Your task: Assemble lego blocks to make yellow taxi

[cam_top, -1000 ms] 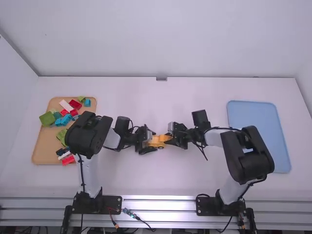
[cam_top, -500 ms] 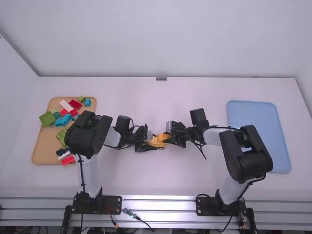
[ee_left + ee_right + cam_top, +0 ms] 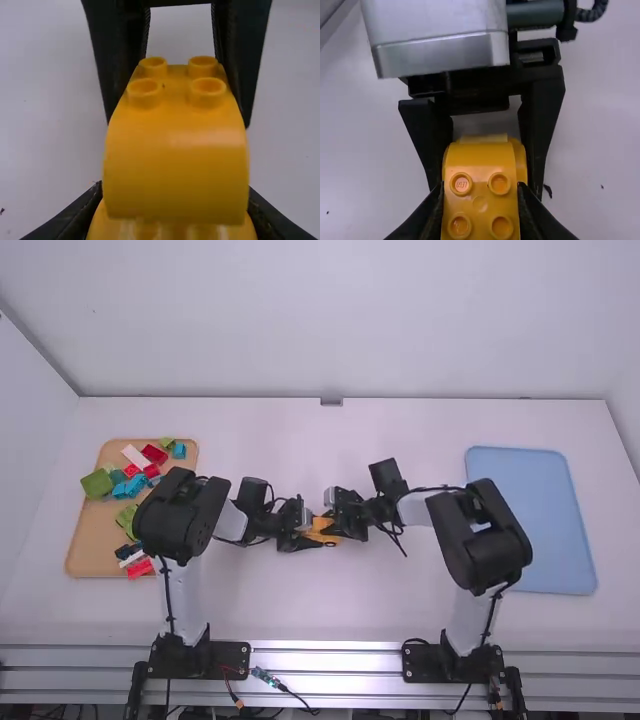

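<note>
My left gripper (image 3: 306, 531) and right gripper (image 3: 330, 514) meet near the table's middle around a small yellow assembly (image 3: 319, 535). In the left wrist view, a yellow curved block (image 3: 175, 175) with studs lies above a lower yellow piece (image 3: 175, 231); my left gripper (image 3: 175, 207) is shut on the lower piece, while the right gripper's fingers flank the curved block farther off. The right wrist view has my right gripper (image 3: 481, 205) shut on the curved block (image 3: 480, 165). Whether the two yellow pieces are pressed fully together, I cannot tell.
A tan tray (image 3: 85, 540) with loose green, red, blue, white and black blocks lies on the left, partly under the left arm. On the right lies a blue tray (image 3: 520, 480), beyond the right arm's elbow. Both arms reach low over the white table (image 3: 330, 610).
The right gripper has moved left, bringing its curved block over the piece in the left gripper. The right arm's elbow has shifted left too. The left arm has stayed still.
</note>
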Available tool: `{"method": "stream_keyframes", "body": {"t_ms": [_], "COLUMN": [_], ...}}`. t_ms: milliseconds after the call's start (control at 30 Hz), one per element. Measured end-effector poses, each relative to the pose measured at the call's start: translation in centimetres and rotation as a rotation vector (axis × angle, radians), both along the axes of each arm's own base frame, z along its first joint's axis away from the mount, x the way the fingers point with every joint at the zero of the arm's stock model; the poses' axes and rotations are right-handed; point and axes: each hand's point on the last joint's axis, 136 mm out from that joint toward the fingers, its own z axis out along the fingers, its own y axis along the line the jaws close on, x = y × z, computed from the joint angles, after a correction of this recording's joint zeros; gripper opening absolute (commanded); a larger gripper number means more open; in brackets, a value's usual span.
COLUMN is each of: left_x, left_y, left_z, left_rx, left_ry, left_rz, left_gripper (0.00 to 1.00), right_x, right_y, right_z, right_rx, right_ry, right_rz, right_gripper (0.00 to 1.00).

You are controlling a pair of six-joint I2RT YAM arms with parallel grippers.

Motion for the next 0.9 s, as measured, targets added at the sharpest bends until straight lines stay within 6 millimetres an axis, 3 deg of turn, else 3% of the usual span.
{"method": "stream_keyframes", "body": {"t_ms": [900], "left_x": [0.5], "left_y": [0.5], "left_z": [0.0], "left_rx": [0.001], "left_ry": [0.001], "left_rz": [0.017], "left_gripper": [0.41], "right_x": [0.5], "right_y": [1.3], "right_z": [-0.6], "right_rx": [-0.089], "right_ry": [-0.063], "right_rz": [-0.048], "right_gripper": [0.00]}}
